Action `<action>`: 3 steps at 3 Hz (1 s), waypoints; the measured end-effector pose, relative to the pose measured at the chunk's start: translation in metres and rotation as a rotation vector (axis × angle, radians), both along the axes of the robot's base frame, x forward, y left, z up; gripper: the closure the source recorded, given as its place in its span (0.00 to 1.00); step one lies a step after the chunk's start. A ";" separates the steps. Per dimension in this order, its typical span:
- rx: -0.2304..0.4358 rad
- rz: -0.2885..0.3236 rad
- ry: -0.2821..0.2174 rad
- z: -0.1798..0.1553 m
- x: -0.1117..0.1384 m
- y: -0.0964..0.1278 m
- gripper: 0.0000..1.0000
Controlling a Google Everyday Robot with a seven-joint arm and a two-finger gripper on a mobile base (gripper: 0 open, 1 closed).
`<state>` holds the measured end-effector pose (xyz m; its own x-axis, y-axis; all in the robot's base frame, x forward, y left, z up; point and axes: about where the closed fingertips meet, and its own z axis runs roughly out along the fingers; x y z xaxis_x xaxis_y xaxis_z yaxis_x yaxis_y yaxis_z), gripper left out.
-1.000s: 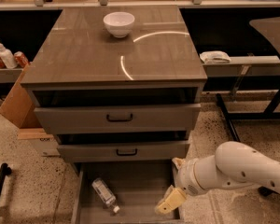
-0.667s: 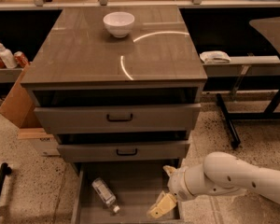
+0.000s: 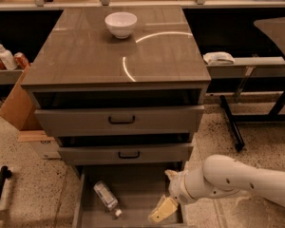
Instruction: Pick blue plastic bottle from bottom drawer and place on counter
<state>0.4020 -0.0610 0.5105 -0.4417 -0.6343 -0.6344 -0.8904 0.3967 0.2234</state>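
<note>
Blue plastic bottle [image 3: 106,197] lying in the open bottom drawer [image 3: 140,186], gripper [image 3: 162,209] near it.

I see the bottle on its side on the drawer floor, toward the left of the view, cap pointing to the front. My gripper hangs low at the drawer's right front corner, apart from the bottle (whether it is open or closed I cannot tell). Above, the counter [image 3: 90,61] carries a white bowl [image 3: 120,23] near its back edge.

Your tan gripper [image 3: 162,209] sits lower middle of frame over the grey-brown bottom drawer [image 3: 137,186]; bottle [image 3: 106,197] clear, white cap; bowl [image 3: 120,23] white.
</note>
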 end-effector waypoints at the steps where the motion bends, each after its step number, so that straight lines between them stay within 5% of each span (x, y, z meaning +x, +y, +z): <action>1: -0.053 0.012 0.035 -0.044 0.000 0.002 0.00; 3: -0.057 0.030 0.047 -0.124 0.008 0.012 0.00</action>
